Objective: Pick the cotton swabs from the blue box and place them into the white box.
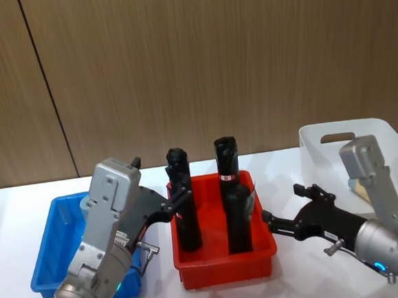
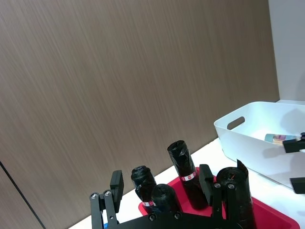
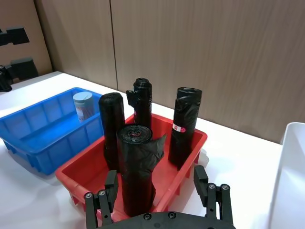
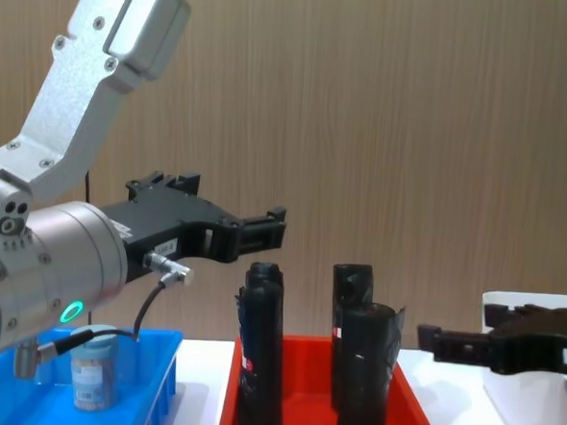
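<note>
Blue plastic marks the blue box (image 1: 51, 236) at the left end of the white bench (image 1: 299, 286). I see one tub of the cotton swabs (image 4: 91, 379) standing upright inside it with its pale lid on, near the wall that faces the red bin (image 1: 222, 268). From the right wrist view that tub (image 3: 83, 105) sits toward the far side of the blue box (image 3: 33, 138).

My left gripper (image 4: 275, 226) hangs in the air above the blue box's inner edge, reaching toward the red bin, its fingers (image 2: 116, 183) spread apart with nothing between them. My right gripper (image 1: 281, 210) hovers over the bench between the red bin and the white box (image 1: 335, 133), pointed at the red bin, fingers (image 3: 200, 176) also apart and holding nothing.

Four black wrapped cylinders (image 1: 237, 215) stand upright in the red bin, which sits mid-bench, just beside the blue box. The white box stands at the right end, and in the left wrist view a pale-lidded object (image 2: 280, 138) lies on its floor; I cannot tell for certain what it is.
</note>
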